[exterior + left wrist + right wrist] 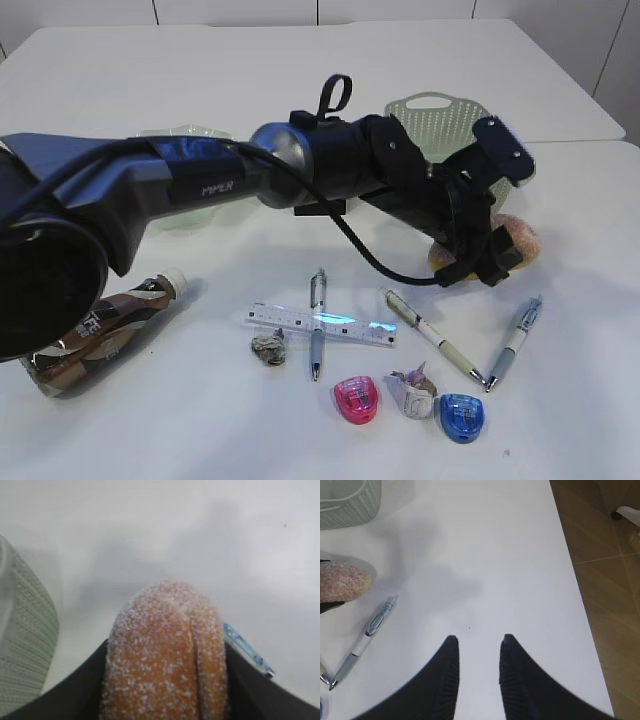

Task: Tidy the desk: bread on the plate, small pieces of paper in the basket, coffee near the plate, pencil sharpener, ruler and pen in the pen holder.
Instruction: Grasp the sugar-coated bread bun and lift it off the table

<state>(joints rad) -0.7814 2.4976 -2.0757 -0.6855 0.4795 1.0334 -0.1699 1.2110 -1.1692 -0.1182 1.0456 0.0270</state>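
Observation:
The sugar-dusted bread (521, 238) is at the right of the desk (150, 70), in front of the basket (440, 115). My left gripper (486, 256) reaches across from the left and is shut on it; in the left wrist view both black fingers (85, 680) press the sides of the bread (165, 660). The plate (185, 135) is mostly hidden behind the left arm. The coffee (105, 330) lies on its side at the front left. The ruler (320, 322) lies across a pen (317, 330). My right gripper (477, 640) is open over bare desk. The pen holder is mostly hidden behind the left arm too.
Two more pens (432, 337) (515, 340), a pink pencil sharpener (356, 398), a blue one (462, 415) and two paper scraps (268, 347) (412, 388) lie in front. The desk's right edge (570, 570) drops to a brown floor.

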